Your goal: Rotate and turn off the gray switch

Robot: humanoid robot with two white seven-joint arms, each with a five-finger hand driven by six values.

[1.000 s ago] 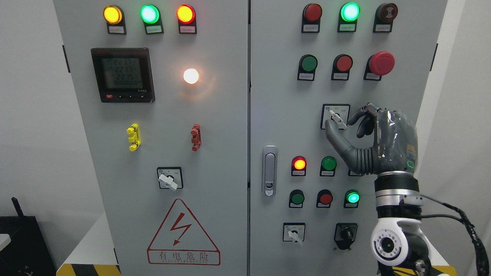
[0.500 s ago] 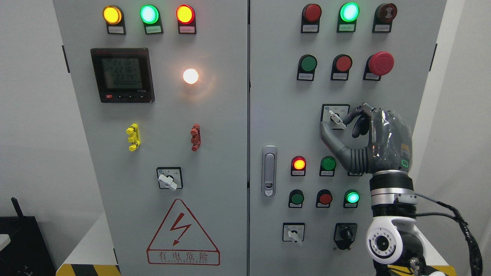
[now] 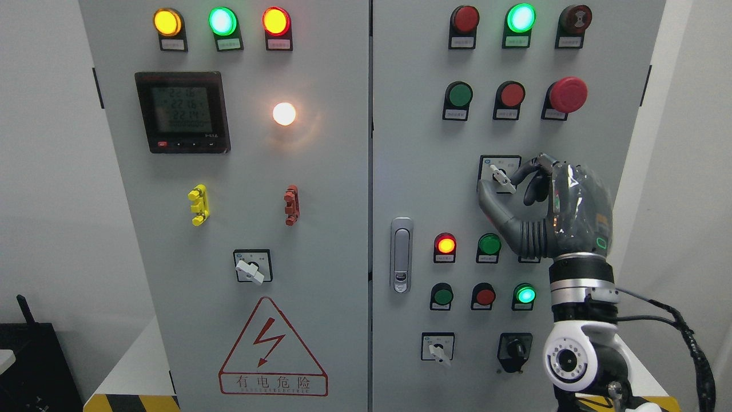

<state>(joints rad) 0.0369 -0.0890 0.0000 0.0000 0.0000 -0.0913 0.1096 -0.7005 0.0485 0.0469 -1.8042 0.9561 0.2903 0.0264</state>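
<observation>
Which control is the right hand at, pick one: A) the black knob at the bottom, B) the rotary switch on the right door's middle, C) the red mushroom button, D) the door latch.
B: the right hand has its thumb and a finger around the white lever of the gray switch.

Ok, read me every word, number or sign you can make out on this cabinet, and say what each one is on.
"有电危险", with a red lightning bolt above it: warning triangle low on the left door.
"22": leading digits on the meter display; the rest is too blurred.
Small tags under the lamps and buttons, for example under the green lamp: too small.
Print on the gray switch plate by the right hand: unreadable.
</observation>
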